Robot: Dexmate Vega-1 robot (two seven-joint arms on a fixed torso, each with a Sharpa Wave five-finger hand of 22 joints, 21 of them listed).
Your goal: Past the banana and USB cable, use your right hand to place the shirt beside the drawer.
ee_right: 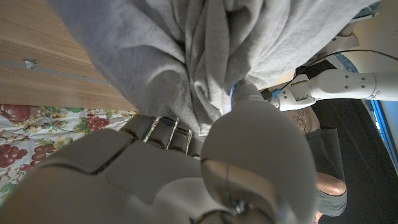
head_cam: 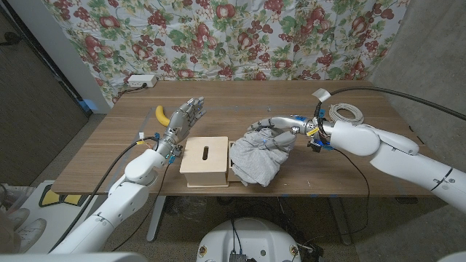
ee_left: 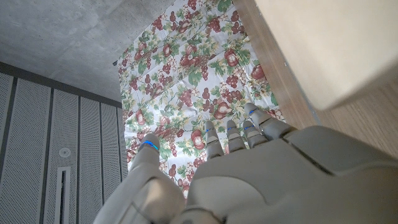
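Shirt, a grey bunched heap, lies on the wooden table just to the right of the drawer, its left edge touching or overlapping the pale wooden box's right side. The right hand sits on top of the heap's far right part, fingers curled down into the cloth so that folds gather between and beneath them. In the right wrist view the grey fabric is drawn up into a pinched ridge right at the thumb and the fingers beside it, with the rest of the cloth hanging away from the palm toward the tabletop; the hand grips the shirt there.

The left hand is held above the table to the left of the drawer, holding nothing, fingers straight and slightly parted, reaching toward the far edge. In the left wrist view its fingertips line up side by side with the thumb set apart.

A banana lies just left of the left hand's fingers. A coiled pale USB cable rests near the table's far right, behind the right forearm. A floral cloth hangs behind the table.
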